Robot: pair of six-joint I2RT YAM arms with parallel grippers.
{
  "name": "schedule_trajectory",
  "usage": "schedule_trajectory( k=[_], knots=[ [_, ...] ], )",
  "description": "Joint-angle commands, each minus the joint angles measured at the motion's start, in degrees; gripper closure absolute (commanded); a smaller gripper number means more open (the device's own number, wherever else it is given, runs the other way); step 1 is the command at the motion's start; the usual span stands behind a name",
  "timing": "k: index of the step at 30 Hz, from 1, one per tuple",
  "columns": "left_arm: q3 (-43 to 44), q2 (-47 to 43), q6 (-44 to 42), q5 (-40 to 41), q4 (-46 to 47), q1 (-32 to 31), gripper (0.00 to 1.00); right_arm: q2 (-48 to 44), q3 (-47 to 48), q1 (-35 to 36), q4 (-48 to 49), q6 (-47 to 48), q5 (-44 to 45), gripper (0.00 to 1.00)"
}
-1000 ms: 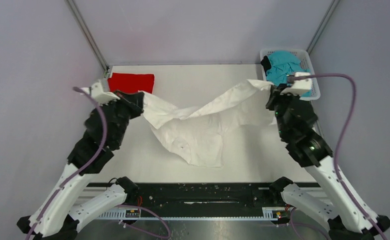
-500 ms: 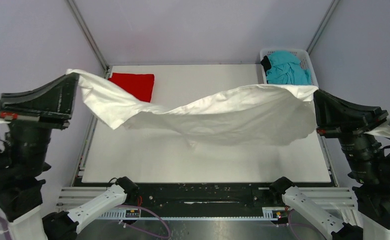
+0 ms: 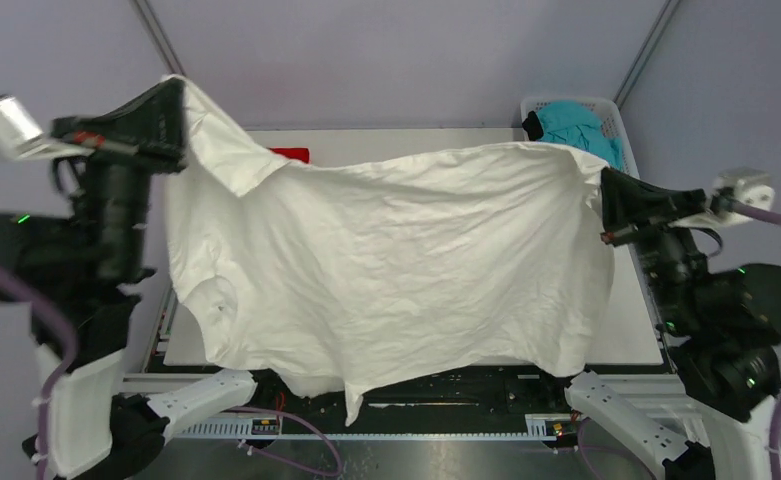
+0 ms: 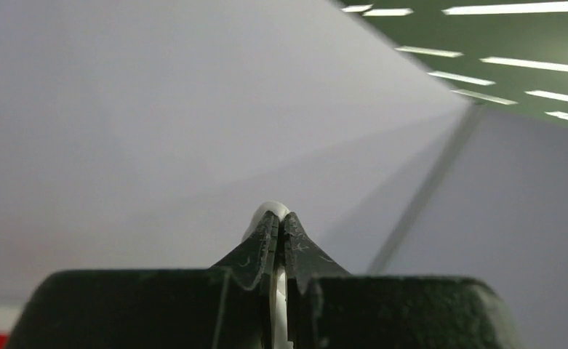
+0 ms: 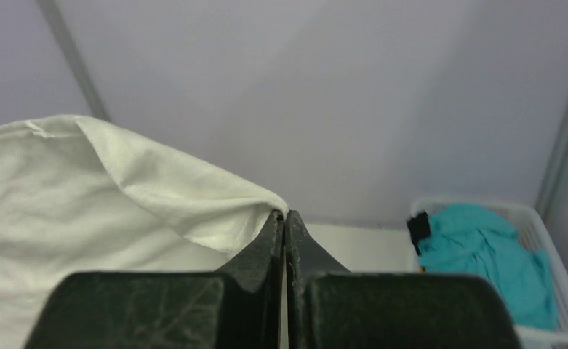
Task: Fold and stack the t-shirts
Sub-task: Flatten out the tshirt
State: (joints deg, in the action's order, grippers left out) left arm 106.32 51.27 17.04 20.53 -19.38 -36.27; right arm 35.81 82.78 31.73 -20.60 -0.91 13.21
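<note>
Hanging in mid-air above the table: one white t-shirt, spread wide between both arms, its lower hem drooping past the table's near edge over the black rail.

Left gripper: raised high at the far left, jaws pinched together on the shirt's upper left corner. A sliver of white cloth shows between the tips in the left wrist view.

Right gripper: raised at the right, jaws pressed tight on the shirt's upper right corner, the cloth falling away from the tips to the left.

Red t-shirt: lying at the table's far left, mostly hidden behind the white one.

White basket: at the far right corner, holding a crumpled teal t-shirt and a dark piece at its left side.
</note>
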Motion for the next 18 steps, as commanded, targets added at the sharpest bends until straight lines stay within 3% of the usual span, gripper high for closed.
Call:
schedule_trajectory(
  k=[1,3,4,6,9,11,12,13,14,15,16,17,18],
  knots=[
    [-6.7,11.7,-8.1,23.3,3.9,0.6,1.00,7.0,-8.3,0.1,2.4,-1.3,20.4,1.00],
    [-10.3,16.5,-7.1,26.0,5.4,3.4,1.00,10.8,-13.5,-0.2,4.5,-2.6,26.3,1.00],
    [-11.6,19.0,-4.3,22.5,4.5,6.0,1.00,13.2,-15.9,-1.2,5.5,-3.7,27.3,1.00],
    [-13.8,25.1,1.6,15.2,2.2,12.1,1.00,18.3,-19.9,-3.9,7.5,-7.1,25.4,1.00],
    [-16.2,35.4,3.2,10.1,4.7,16.9,1.00,26.9,-25.5,-8.7,14.2,-11.2,17.9,1.00],
    [-15.6,42.8,2.5,8.1,5.5,18.0,0.84,33.9,-25.5,-11.2,16.8,-13.1,14.0,1.00],
    [-14.1,48.0,2.4,7.3,4.8,18.3,0.83,37.7,-25.0,-12.2,18.0,-13.7,12.6,0.98],
    [-11.7,52.0,2.5,6.3,3.0,18.7,0.82,42.7,-24.3,-12.9,19.2,-14.4,12.1,0.90],
    [-8.9,55.8,2.8,5.5,0.8,19.1,0.79,46.2,-22.9,-13.5,19.5,-14.8,11.6,0.60],
    [-4.1,58.9,3.5,5.1,-2.4,19.5,0.64,49.5,-21.1,-13.9,18.8,-15.4,12.3,0.36],
    [-0.5,61.7,4.5,4.4,-5.7,19.9,0.39,52.1,-19.1,-14.0,17.6,-15.7,13.6,0.19],
    [2.1,63.5,5.1,3.3,-8.2,20.2,0.21,53.9,-17.4,-14.1,16.2,-15.7,14.5,0.06],
    [3.5,64.5,5.4,2.2,-9.5,20.3,0.04,55.1,-15.9,-14.1,14.9,-15.8,15.2,0.01]
  ],
)
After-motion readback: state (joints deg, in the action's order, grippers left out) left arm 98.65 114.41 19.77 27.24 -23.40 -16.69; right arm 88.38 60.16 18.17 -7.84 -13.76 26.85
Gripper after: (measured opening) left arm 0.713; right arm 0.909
